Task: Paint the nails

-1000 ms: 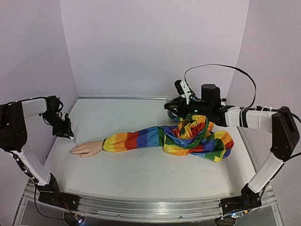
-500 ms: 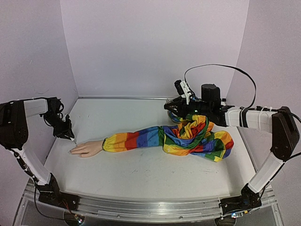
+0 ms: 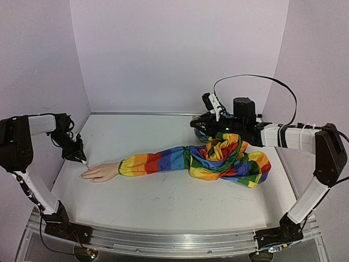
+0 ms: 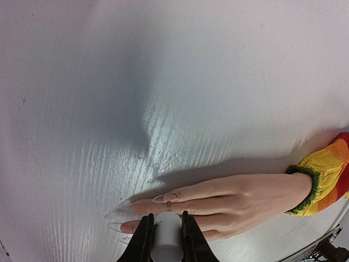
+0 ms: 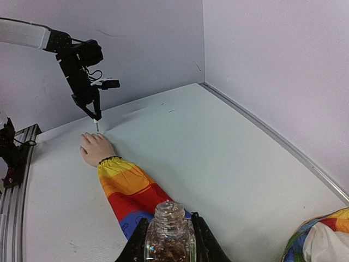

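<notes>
At the left edge of the overhead view, the left gripper (image 3: 80,157) points steeply down just above the fingertips of the mannequin hand (image 3: 101,172), its forearm reaching in from beside the left wall. The left wrist camera shows what it pinches. Its two dark fingers (image 4: 144,240) press onto a white cap (image 4: 166,243) at the bottom edge of that frame, directly over the long pale nails (image 4: 168,197), which point toward the frame's left (whether the tip touches a nail cannot be told).

The mannequin hand lies flat on the white table (image 3: 163,202) at the lower left of the overhead view, back up and fingers together. Rightward from it runs the rainbow sleeve (image 3: 163,159), ending in a crumpled heap right of centre.

Above that heap the right gripper (image 3: 197,124) reaches in nearly level from the right, its elbow bent by the right wall. Its wrist camera alone shows the load: a small glass bottle (image 5: 169,240), upright with its threaded neck bare, clamped between the fingers at bottom centre. At upper left of that frame, a thin brush (image 5: 97,126) hangs from the left gripper over the hand.
</notes>
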You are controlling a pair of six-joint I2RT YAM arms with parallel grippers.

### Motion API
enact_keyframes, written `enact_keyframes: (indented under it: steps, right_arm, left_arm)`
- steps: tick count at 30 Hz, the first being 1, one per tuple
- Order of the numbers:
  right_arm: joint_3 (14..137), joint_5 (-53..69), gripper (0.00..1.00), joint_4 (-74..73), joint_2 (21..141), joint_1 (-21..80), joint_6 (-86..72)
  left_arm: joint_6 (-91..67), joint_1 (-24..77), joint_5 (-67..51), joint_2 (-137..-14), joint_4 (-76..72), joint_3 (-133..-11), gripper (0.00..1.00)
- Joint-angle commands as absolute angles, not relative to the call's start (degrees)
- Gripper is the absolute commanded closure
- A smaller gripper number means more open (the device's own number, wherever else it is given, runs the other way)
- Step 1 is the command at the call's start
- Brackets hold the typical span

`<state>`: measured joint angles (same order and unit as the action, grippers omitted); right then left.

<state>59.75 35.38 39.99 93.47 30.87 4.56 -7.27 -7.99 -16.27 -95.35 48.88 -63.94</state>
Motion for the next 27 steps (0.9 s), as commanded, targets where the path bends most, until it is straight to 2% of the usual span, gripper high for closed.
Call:
enact_keyframes:
  steps: [1,27]
  right_arm:
    - [62.49,37.24,1.0,41.93,93.34,30.6,5.01]
    - [62.57,37.71,1.0,41.84,93.68,30.59,4.94]
  left_arm:
    - [-6.08,-8.4,-16.66,-95.67,47.36,-63.58,1.0]
    - [-5.9,-8.4,-17.06,-96.57,47.35,-63.55,1.0]
